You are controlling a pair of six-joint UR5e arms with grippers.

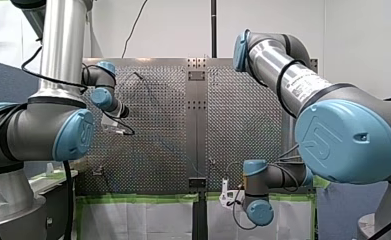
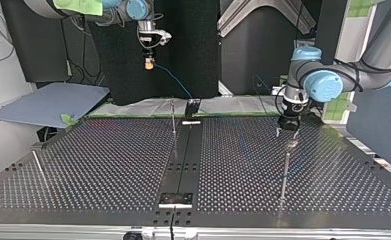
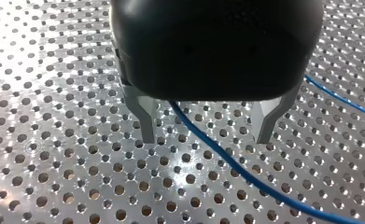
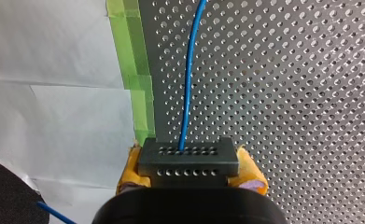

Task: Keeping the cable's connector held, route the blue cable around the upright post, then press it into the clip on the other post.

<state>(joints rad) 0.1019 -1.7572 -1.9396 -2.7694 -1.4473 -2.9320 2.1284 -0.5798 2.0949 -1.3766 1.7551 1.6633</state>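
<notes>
My right gripper (image 4: 189, 179) is shut, its yellow pads (image 4: 252, 175) clamped on the dark grey connector (image 4: 188, 161). The blue cable (image 4: 188, 79) leaves the connector and runs ahead over the perforated plate. In the top view this gripper (image 2: 149, 64) hangs off the table's far edge, with the cable (image 2: 175, 82) trailing down to the plate. My left gripper (image 3: 207, 135) is open, and the cable (image 3: 227, 161) passes between its metal fingers (image 3: 147, 123) without being gripped. That gripper (image 2: 287, 132) hovers just behind an upright post (image 2: 284, 172). A thinner post (image 2: 173, 117) stands near the far middle.
A third thin post (image 2: 39, 167) leans at the top view's left. Green tape (image 4: 136, 79) and white sheeting (image 4: 54, 93) border the plate's edge beside my right gripper. A dark centre strip (image 2: 185, 160) with metal brackets splits the perforated table (image 2: 108, 165).
</notes>
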